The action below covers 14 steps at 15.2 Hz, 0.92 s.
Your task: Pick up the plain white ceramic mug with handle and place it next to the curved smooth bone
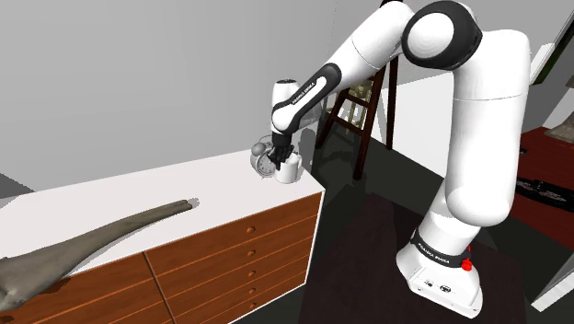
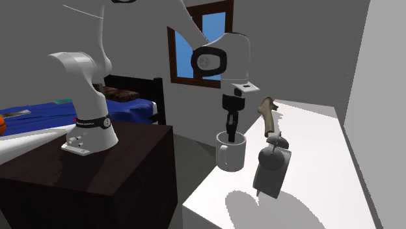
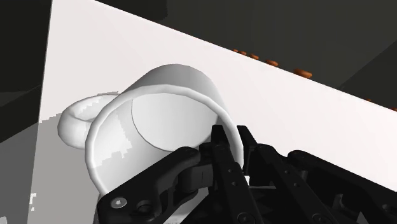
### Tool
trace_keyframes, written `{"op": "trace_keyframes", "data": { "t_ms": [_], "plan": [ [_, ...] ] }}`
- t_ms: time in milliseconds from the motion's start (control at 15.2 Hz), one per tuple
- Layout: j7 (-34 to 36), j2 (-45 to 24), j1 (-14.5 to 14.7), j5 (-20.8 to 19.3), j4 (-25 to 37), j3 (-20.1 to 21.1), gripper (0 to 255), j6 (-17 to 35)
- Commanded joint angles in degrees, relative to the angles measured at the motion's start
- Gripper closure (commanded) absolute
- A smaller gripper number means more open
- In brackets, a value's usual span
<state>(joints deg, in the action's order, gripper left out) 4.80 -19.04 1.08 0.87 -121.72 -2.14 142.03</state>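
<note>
Gripper [image 3: 231, 147] fingers are pinching the wall of the white mug [image 3: 159, 121]: one finger is sitting inside the cup and the other is pressing on its outside. The mug is standing upright at the corner of the white dresser top [image 1: 212, 179], right by the edge. In the second exterior view its handle is pointing to 7 o'clock. It may be resting on the top or hanging just above it; I cannot tell. A grey alarm clock [image 2: 272, 166] is standing just beside the mug, at 4 o'clock from it in that view. The long curved bone [image 1: 101, 237] is lying on the same top, well apart from the mug, at 8 o'clock from it in the shoulder view. Brown drawers [image 1: 230, 258] are showing under the top. The white arm [image 1: 478, 138] is reaching over from its dark stand [image 1: 368, 244], at 4 o'clock from the mug.
</note>
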Motion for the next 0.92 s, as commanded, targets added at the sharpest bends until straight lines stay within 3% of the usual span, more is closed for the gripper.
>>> {"op": "trace_keyframes", "data": {
  "t_ms": [0, 858],
  "plan": [
    [0.17, 1.34, 0.11, -0.1, -0.03, -0.01, 255, -1.31],
    [0.42, 7.91, 0.22, -0.5, 2.19, -0.15, 255, -10.09]
  ]
}}
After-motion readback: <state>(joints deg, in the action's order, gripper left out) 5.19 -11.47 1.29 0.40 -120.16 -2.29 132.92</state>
